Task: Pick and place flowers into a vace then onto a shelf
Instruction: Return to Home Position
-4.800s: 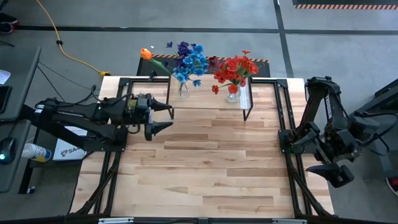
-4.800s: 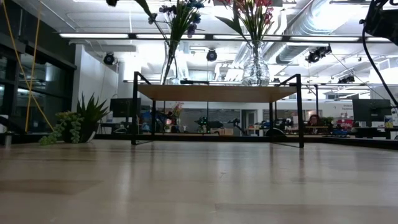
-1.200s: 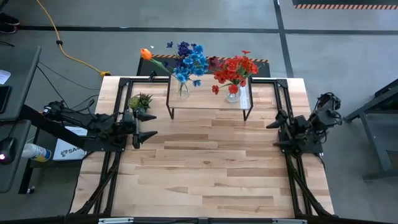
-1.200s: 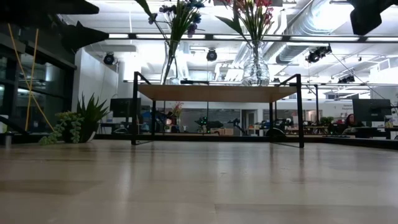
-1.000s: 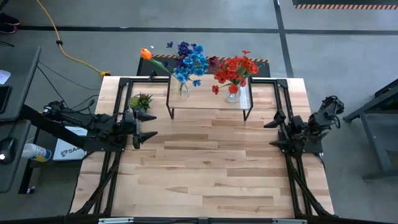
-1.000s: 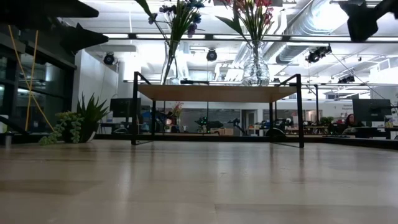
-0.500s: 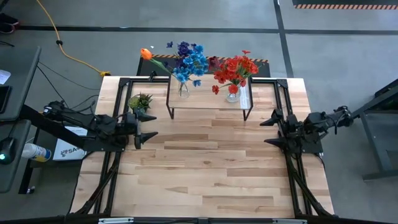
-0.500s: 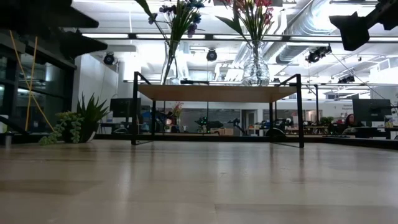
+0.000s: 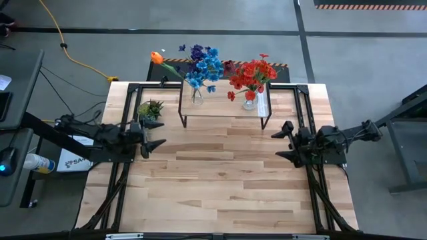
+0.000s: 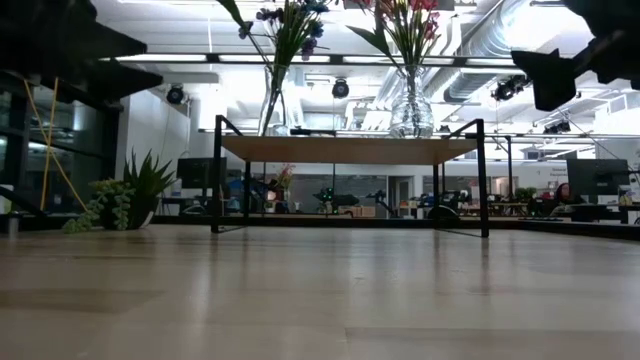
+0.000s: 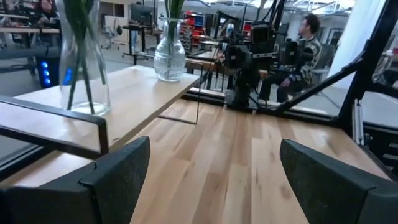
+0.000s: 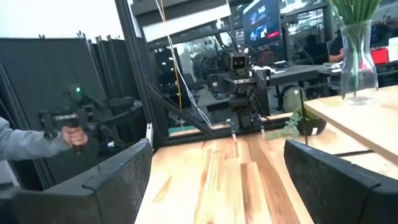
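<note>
The flowers stand in two clear glass vases on the shelf [image 9: 225, 111] at the table's far side. The blue, purple and orange bunch [image 9: 200, 65] fills the left vase [image 9: 197, 96]; the red bunch [image 9: 253, 73] fills the right vase [image 9: 249, 101]. Both vases rest by their bases on the plank top [image 10: 345, 149]. My left gripper [image 9: 156, 134] is open, near the table's left edge, in front of the shelf's left end. My right gripper [image 9: 278, 144] is open, over the table's right part, in front of the shelf's right end. Neither holds anything.
A small green spiky plant [image 9: 150, 109] sits at the table's left side beside the shelf, just beyond my left gripper. Black frame rails run along both table sides [image 9: 311, 167]. A person sits beyond the table [image 11: 303, 46]; a hand with a controller [image 12: 69, 135] shows to the side.
My right gripper has moved from the table's right edge toward the left, coming in over the tabletop and dropping a little, still open. The flowers, vases and shelf have not moved.
</note>
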Robot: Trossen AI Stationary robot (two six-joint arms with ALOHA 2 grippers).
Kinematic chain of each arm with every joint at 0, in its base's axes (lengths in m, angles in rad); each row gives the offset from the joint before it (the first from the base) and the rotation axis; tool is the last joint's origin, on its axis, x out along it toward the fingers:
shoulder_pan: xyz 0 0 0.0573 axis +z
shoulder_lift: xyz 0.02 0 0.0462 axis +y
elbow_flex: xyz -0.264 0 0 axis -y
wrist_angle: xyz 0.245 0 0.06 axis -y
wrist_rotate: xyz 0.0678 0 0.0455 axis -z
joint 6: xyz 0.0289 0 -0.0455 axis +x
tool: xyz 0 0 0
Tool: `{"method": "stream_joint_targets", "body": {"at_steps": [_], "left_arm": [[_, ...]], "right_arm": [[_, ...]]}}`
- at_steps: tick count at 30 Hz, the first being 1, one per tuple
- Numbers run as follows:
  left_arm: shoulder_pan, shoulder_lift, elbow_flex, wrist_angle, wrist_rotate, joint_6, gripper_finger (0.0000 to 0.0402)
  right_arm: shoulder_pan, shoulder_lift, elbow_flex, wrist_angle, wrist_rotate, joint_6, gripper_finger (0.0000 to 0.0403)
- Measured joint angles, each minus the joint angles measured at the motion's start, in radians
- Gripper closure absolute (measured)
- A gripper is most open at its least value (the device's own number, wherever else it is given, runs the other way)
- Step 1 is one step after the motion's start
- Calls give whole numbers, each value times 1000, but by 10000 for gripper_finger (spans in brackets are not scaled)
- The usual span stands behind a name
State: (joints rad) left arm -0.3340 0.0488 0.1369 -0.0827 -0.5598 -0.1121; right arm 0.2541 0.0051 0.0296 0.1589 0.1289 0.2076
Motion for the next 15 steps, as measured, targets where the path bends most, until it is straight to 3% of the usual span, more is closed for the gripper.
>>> {"method": "stream_joint_targets", "body": {"at_steps": [10, 15], "left_arm": [[0, -42, -1, -41, 9, 19, 11], [0, -42, -1, -15, 115, 25, 11]], "right_arm": [[-29, 0, -2, 3, -60, -13, 52], [-56, 0, -2, 5, -144, -7, 52]]}}
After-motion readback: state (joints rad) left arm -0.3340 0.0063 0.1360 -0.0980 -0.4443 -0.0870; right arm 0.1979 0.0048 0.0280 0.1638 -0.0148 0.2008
